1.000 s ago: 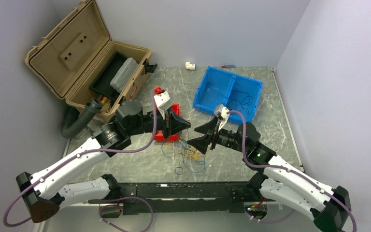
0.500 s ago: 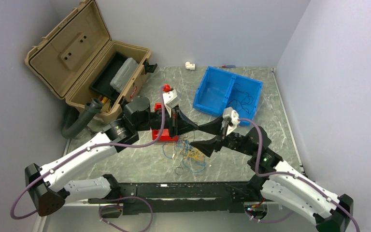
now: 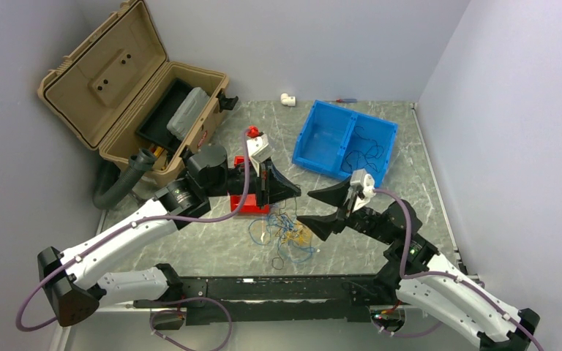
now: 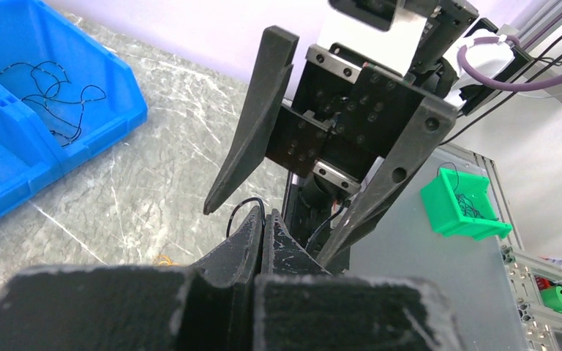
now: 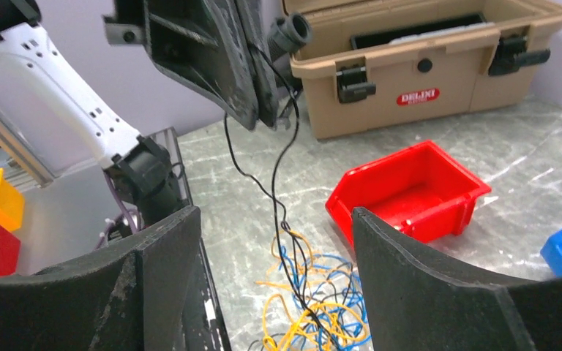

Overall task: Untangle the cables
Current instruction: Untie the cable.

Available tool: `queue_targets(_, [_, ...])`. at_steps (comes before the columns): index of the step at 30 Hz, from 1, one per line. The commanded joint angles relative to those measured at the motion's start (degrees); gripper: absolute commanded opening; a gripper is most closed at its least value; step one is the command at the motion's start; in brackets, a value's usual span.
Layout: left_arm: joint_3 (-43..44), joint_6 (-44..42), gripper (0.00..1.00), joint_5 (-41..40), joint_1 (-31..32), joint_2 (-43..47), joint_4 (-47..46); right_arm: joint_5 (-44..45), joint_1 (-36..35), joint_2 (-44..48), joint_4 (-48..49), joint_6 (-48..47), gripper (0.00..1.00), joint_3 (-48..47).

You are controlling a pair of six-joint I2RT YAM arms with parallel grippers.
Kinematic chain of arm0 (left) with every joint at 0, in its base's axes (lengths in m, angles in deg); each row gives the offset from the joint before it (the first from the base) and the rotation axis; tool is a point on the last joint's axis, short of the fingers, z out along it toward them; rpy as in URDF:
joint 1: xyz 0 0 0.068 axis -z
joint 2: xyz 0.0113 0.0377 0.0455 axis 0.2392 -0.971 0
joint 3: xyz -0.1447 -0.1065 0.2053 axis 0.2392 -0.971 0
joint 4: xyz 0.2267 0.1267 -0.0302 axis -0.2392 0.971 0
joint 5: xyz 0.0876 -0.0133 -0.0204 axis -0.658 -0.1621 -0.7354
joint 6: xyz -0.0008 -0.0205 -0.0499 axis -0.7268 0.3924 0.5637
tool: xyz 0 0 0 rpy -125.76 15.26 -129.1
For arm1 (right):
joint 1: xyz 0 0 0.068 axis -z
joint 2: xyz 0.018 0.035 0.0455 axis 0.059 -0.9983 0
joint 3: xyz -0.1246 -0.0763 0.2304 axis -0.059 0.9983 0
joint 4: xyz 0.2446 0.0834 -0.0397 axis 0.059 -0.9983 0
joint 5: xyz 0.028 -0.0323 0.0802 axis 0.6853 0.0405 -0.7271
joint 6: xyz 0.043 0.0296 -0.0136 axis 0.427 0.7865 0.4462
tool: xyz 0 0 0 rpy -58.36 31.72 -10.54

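Red bin (image 5: pixel 410 191) hems cables (image 3: pixel 287 235) at back; near side open.

Smooth-coated cables (image 5: pixel 311 311), glossy plastic red bin (image 5: pixel 439 212), matt marbled table (image 3: pixel 421 161)

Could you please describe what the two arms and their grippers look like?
The left arm and right arm have white shells and black joints, with a thick purple cable along each. The left gripper and right gripper are matte black, each with two flat tapering fingers.

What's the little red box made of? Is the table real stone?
The red box looks like molded plastic: even colour, smooth, slightly shiny walls. The table looks like grey marble with white veins, but it may be a printed stone-look sheet; I can't tell.
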Motion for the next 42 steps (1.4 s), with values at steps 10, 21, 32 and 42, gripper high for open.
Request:
queue_targets(10, [3.16, 0.77, 0.0, 3.87, -0.03, -0.58, -1.45, -9.05, -0.29, -6.28, 9.38, -2.81, 0.8, -0.08])
queue_targets(21, [3.15, 2.09, 0.0, 5.84, 0.08, -2.18, -3.55, -9.48, -0.43, -15.7, 20.04, -0.71, 0.83, -2.16])
queue_targets(32, [1.96, 3.04, 0.32, 2.03, 0.05, -2.08, -5.24, -7.18, -0.6, -17.05, 21.53, 2.31, 0.04, -2.49])
queue_targets(42, [-8.58, 2.5, 0.97, -10.93, -1.29, 9.41, -5.43, 3.85, -0.57, -10.22, 10.89, 4.09, 0.0, -0.94])
